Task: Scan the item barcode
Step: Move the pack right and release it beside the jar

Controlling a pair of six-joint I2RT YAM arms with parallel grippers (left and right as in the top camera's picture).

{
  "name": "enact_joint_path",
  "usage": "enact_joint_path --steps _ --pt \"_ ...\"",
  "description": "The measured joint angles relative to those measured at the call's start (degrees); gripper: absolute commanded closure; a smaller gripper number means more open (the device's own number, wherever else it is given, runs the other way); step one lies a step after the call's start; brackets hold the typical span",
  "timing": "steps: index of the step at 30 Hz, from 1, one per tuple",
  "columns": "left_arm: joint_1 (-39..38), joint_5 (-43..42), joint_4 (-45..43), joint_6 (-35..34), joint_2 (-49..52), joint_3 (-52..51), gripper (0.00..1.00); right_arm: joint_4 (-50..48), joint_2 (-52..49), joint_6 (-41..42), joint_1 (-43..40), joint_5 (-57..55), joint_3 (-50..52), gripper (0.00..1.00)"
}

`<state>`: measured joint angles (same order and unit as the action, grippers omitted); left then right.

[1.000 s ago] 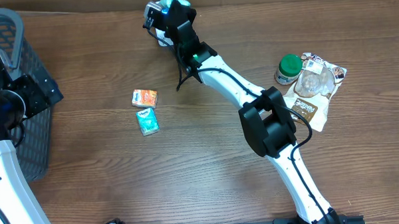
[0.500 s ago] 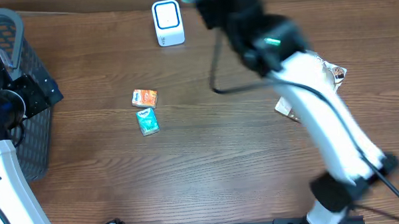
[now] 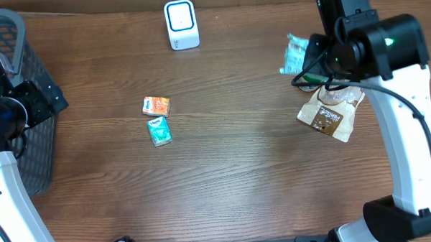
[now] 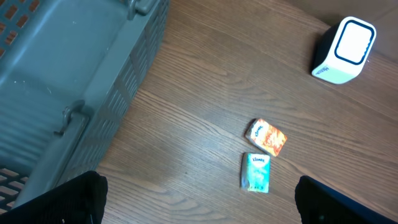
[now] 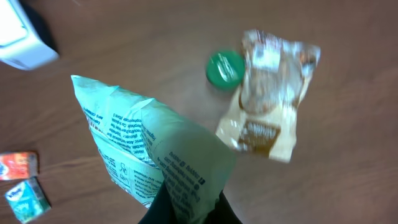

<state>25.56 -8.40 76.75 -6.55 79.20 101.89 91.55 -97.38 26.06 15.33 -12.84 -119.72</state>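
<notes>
the pale green packet [image 5: 140, 146] is pinched in the right gripper [image 5: 186, 208], whose jaws press together on its lower end at the bottom of the wrist view. its long axis runs from there toward the upper left, printed side to the camera. from overhead it sits at the upper right, a blurred shape jutting left of the gripper, so its tilt is hard to tell. a second ago this arm stretched to the scanner [image 3: 181, 25] at top centre and covered it; now the scanner stands bare. the arm hides the green-lidded jar [image 5: 225, 67] from above, beside the brown snack bag [image 3: 329, 117]. the left gripper [image 4: 199, 208] is spread wide, only dark tips showing in the bottom corners.
</notes>
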Motion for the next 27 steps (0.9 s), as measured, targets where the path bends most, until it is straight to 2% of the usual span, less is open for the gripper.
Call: enact_joint_path --steps 10,21,23,25,27 --pt "0.0 0.0 0.0 0.0 0.0 0.0 0.0 -10.4 -1.1 1.9 -6.4 3.3 23.3 0.96" --pt "0.0 0.0 0.0 -0.4 0.0 0.0 0.0 -27.1 -1.3 -0.2 -12.2 3.7 39.8 0.96" --pt "0.0 0.0 0.0 -0.4 0.0 0.0 0.0 -29.6 -1.3 -0.4 -13.6 3.6 42.5 0.89" --pt "0.0 0.0 0.0 -0.4 0.0 0.0 0.01 -31.1 -1.3 -0.7 -14.8 3.6 44.2 0.7" --pt "0.0 0.0 0.0 -0.4 0.0 0.0 0.0 -32.0 -1.3 -0.7 -16.0 3.6 45.1 0.55"
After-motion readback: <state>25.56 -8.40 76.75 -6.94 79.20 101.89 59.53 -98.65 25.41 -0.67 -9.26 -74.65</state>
